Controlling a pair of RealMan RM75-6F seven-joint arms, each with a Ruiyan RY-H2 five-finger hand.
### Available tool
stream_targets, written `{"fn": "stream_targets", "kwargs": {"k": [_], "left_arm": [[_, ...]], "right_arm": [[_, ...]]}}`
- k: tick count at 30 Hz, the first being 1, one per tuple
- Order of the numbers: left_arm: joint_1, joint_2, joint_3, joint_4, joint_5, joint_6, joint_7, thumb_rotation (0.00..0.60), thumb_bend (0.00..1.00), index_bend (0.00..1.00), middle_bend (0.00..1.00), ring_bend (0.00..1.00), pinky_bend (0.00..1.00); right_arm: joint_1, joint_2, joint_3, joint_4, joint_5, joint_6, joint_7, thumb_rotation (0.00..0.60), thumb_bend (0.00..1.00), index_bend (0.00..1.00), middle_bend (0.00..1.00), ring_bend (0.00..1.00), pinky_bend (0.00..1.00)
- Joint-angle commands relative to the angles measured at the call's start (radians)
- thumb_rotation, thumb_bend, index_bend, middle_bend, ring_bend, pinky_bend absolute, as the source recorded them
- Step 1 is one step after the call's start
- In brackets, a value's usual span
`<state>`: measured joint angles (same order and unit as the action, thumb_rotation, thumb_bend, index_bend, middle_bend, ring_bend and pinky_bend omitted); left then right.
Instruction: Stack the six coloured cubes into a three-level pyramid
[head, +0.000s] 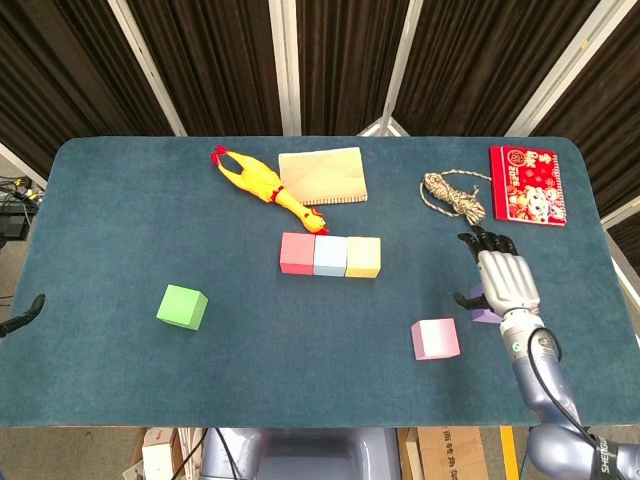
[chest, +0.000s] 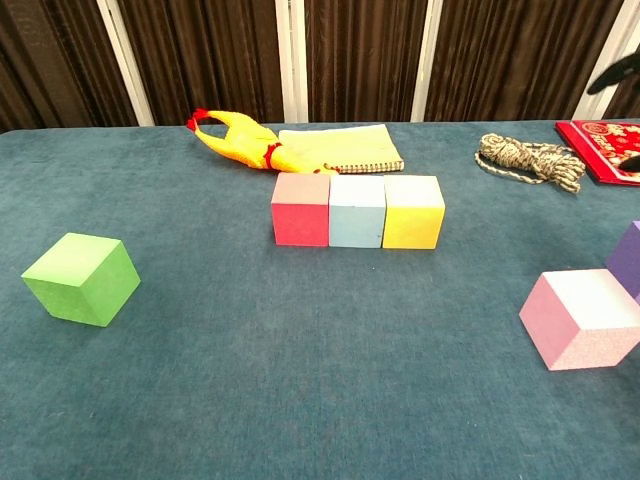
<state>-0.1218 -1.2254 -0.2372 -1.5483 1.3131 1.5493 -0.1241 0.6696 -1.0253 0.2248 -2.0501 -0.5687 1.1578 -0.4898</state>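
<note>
A red cube (head: 298, 253), a light blue cube (head: 330, 256) and a yellow cube (head: 363, 257) stand touching in a row at the table's middle. The green cube (head: 182, 306) sits alone at the left, the pink cube (head: 435, 339) at the front right. My right hand (head: 505, 280) hovers with fingers spread and nothing in it, over the purple cube (head: 486, 318), hiding most of it. In the chest view the row (chest: 357, 210), green cube (chest: 80, 278), pink cube (chest: 585, 318) and purple cube's edge (chest: 628, 260) show. Only a dark tip of my left hand (head: 22, 314) shows at the left edge.
A rubber chicken (head: 258, 182) and a tan notebook (head: 322, 176) lie behind the row. A coil of rope (head: 455, 195) and a red packet (head: 528, 184) lie at the back right, just beyond my right hand.
</note>
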Motion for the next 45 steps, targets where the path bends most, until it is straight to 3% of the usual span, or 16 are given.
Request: {"fn": "stream_targets", "kwargs": {"k": [1, 10, 18, 34, 45], "left_arm": [[0.001, -0.003, -0.001, 0.002, 0.007, 0.009, 0.0, 0.6, 0.28, 0.15, 0.0, 0.0, 0.0], [-0.003, 0.007, 0.004, -0.009, -0.011, -0.021, 0.016, 0.6, 0.28, 0.15, 0.0, 0.0, 0.0], [-0.012, 0.005, 0.001, -0.021, -0.025, -0.035, 0.044, 0.6, 0.28, 0.15, 0.0, 0.0, 0.0], [-0.02, -0.022, -0.009, -0.007, -0.043, -0.035, 0.059, 0.6, 0.28, 0.15, 0.0, 0.0, 0.0], [-0.02, -0.026, -0.013, -0.005, -0.044, -0.03, 0.056, 0.6, 0.28, 0.15, 0.0, 0.0, 0.0]], "right_arm": [[0.01, -0.009, -0.029, 0.063, 0.039, -0.04, -0.015, 0.6, 0.27, 0.14, 0.05, 0.05, 0.0], [0.008, -0.069, -0.085, 0.251, 0.068, -0.138, 0.004, 0.6, 0.27, 0.14, 0.05, 0.04, 0.0], [-0.003, -0.084, -0.12, 0.339, 0.058, -0.193, 0.02, 0.6, 0.28, 0.14, 0.05, 0.04, 0.0], [-0.044, -0.058, -0.16, 0.313, -0.035, -0.191, 0.054, 0.6, 0.28, 0.14, 0.05, 0.04, 0.0], [-0.049, -0.094, -0.162, 0.363, -0.036, -0.207, 0.072, 0.6, 0.28, 0.14, 0.05, 0.03, 0.0]]}}
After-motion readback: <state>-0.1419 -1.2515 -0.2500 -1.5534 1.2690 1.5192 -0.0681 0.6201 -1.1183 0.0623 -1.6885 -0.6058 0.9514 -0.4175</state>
